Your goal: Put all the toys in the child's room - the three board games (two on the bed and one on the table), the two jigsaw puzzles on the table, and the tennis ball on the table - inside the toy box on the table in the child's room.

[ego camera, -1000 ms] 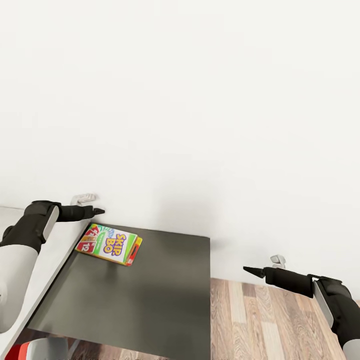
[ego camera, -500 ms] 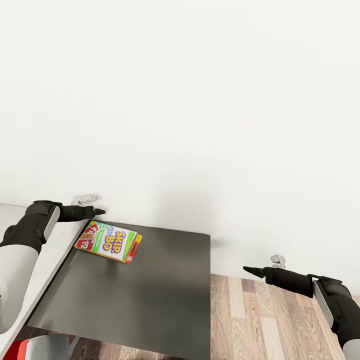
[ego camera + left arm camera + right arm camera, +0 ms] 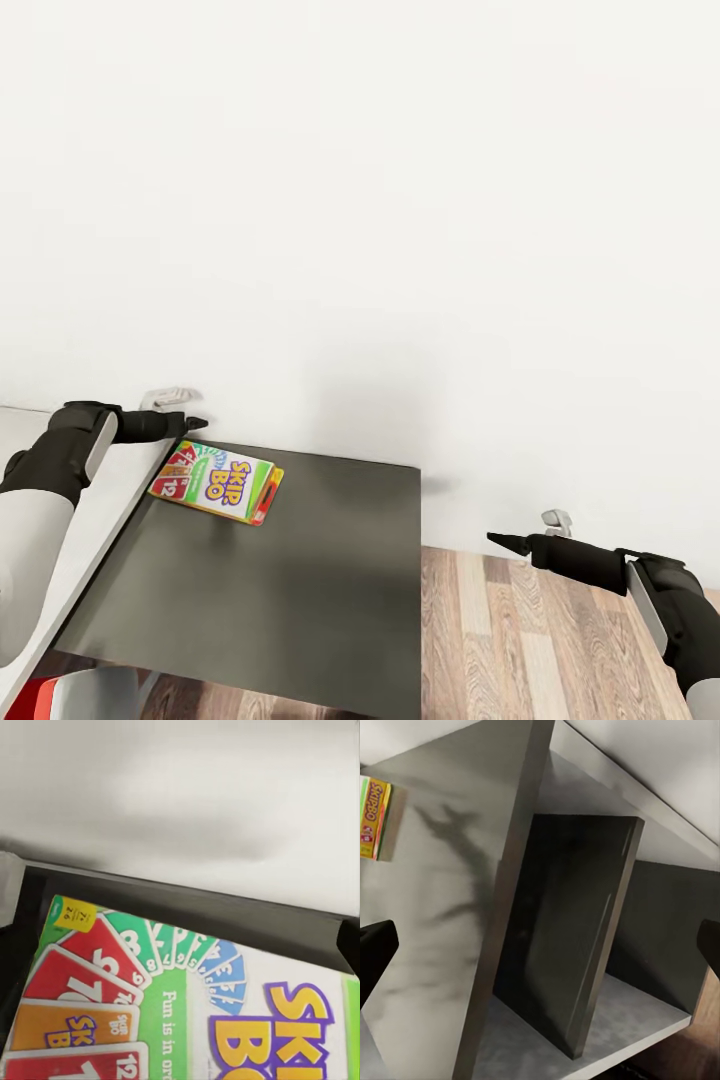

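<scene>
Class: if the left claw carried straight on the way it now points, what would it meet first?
Probably the SKIP-BO box, lying flat on the dark grey desk top: the left claw hovers at its corner. Depth is unclear; it might skim past toward the wall.

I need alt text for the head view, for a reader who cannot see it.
A SKIP-BO box lies flat on a dark grey table against a white wall. The left tool hovers just beyond the box's far corner; the right tool hangs over wood flooring.
</scene>
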Controlling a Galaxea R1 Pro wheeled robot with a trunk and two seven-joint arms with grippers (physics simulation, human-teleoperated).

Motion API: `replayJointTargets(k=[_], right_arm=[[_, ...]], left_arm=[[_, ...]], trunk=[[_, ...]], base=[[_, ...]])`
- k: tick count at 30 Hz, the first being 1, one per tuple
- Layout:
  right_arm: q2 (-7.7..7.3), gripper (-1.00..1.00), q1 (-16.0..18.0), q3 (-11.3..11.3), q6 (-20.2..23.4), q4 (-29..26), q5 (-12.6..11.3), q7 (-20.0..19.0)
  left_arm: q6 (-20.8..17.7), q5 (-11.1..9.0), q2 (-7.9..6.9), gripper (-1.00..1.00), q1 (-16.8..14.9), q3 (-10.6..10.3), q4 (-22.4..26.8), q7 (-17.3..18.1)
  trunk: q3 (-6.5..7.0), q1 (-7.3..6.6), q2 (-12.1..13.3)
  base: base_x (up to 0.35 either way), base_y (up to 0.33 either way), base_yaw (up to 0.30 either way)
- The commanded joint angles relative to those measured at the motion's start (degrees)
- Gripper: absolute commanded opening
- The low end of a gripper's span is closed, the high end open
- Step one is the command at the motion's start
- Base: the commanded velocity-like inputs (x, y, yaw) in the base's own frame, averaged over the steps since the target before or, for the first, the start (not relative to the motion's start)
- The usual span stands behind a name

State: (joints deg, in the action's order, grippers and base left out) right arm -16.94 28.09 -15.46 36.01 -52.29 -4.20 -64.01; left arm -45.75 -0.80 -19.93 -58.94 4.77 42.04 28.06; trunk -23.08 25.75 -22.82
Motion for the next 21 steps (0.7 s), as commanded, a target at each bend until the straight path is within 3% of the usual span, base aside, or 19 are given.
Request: replayJointTargets(k=[1, 21], right_arm=[[-0.01, 1.0, 0.0, 0.0, 0.5, 0.0, -0.3, -0.1], [0.03, 1.0, 0.0, -0.1, 0.4, 0.0, -0.3, -0.1]], left_arm=[[-0.2, -0.1, -0.08, 1.0, 0.0, 0.1, 0.0, 0.2], [0.7, 1.5, -0.5, 1.0, 0.0, -0.1, 0.0, -0.1]], trunk=[[-0.09, 0.03, -0.1], [-0.1, 0.03, -0.1]], base=[[0.0, 0.0, 0.0], [0.0, 0.0, 0.0]])
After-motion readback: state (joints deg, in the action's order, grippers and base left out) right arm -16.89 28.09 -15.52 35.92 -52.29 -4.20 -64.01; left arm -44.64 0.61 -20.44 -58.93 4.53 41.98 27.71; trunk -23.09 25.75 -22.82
